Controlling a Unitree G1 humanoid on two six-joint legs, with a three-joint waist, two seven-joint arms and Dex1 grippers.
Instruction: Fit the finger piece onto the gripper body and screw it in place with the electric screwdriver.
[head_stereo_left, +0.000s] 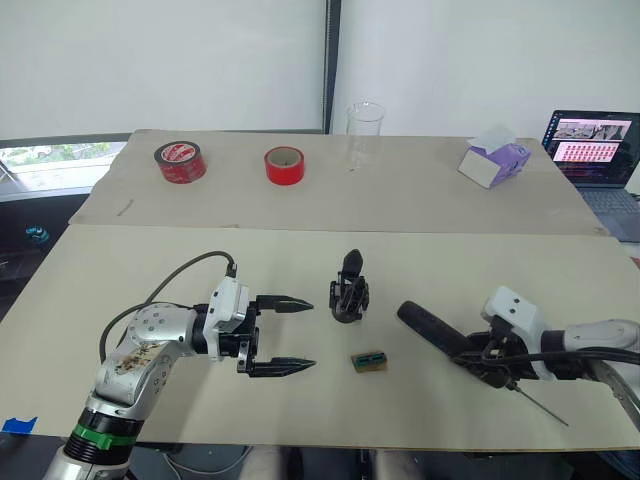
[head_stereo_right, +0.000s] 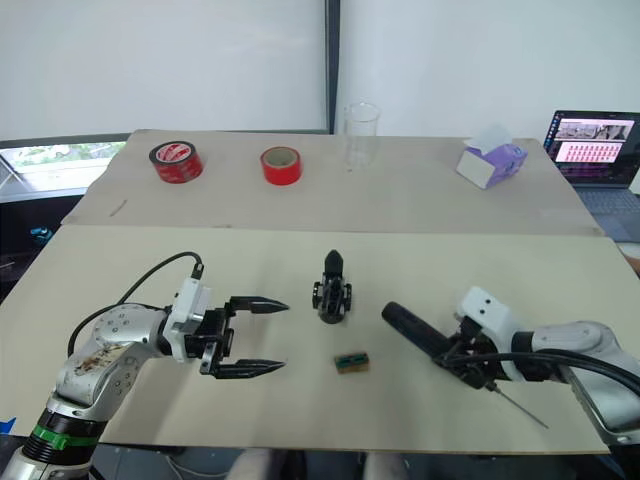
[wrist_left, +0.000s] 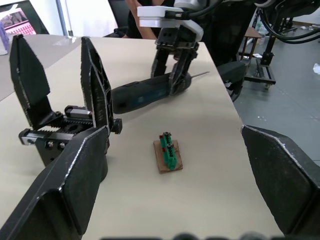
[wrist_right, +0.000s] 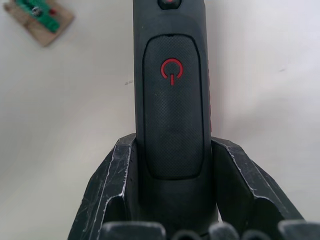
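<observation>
Across the lower right of the head view, the electric screwdriver (head_stereo_left: 440, 333) lies on the table (head_stereo_left: 150, 250), between the right gripper's fingers, bit pointing to the lower right. At lower left, the left gripper (head_stereo_left: 285, 334) is spread wide, empty. At centre stands the gripper body (head_stereo_left: 349, 290); whether the finger piece is fitted cannot be told. Screwing seemingly remains undone.

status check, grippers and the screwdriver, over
Left gripper open, empty, beside gripper body. Right gripper opening around electric screwdriver, lying on table. Small green block between them.
</observation>
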